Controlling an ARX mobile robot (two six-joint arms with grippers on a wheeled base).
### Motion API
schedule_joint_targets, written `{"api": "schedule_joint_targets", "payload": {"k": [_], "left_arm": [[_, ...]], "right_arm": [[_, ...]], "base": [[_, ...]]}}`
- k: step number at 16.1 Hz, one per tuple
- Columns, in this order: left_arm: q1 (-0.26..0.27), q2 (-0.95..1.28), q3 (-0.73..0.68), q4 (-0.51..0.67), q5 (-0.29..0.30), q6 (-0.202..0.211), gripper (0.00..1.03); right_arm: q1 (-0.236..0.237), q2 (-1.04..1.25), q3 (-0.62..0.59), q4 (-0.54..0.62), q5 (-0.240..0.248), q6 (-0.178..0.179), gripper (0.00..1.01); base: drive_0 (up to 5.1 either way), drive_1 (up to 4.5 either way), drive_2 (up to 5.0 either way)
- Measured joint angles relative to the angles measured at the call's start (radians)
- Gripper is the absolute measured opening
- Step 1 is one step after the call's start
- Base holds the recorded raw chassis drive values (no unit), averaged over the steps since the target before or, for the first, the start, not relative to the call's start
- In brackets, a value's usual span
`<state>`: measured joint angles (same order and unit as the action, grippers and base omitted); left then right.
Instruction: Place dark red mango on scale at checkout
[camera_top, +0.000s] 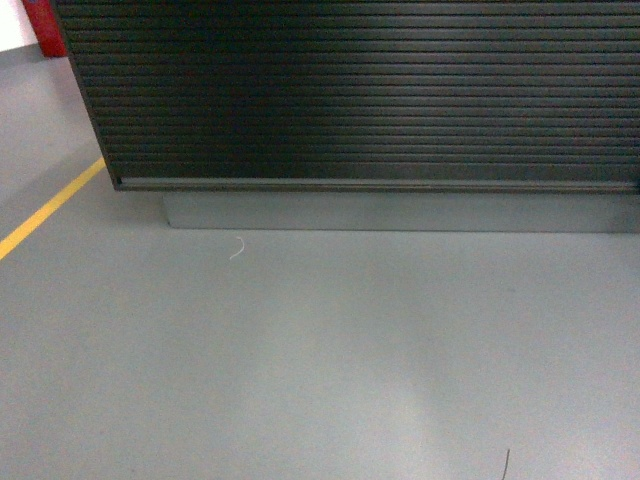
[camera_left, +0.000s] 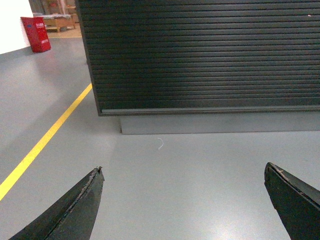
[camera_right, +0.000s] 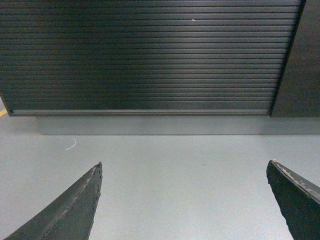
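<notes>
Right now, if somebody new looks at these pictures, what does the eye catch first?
First the checkout, its dark slatted front filling the upper part of every view above a grey plinth. Next the yellow floor line slanting at left and a red box far behind. Both the left gripper and the right gripper are open and empty.

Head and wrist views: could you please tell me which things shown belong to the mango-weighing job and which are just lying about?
Job:
- checkout, slatted front only
- left gripper, open, empty
- right gripper, open, empty
Mango and scale: not in view.

Lying about:
- yellow floor line
- red box
- white scrap
</notes>
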<state>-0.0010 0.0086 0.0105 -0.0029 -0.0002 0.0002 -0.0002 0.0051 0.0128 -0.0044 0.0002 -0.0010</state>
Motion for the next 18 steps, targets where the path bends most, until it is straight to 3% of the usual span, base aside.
{"api": "schedule_joint_targets", "payload": {"k": [18], "left_arm": [[0.000,0.000,0.000,-0.001,0.000,0.000,0.98]], "right_arm": [[0.000,0.000,0.000,0.000,0.000,0.000,0.98]], "base": [[0.1,2.93,-2.8]]}}
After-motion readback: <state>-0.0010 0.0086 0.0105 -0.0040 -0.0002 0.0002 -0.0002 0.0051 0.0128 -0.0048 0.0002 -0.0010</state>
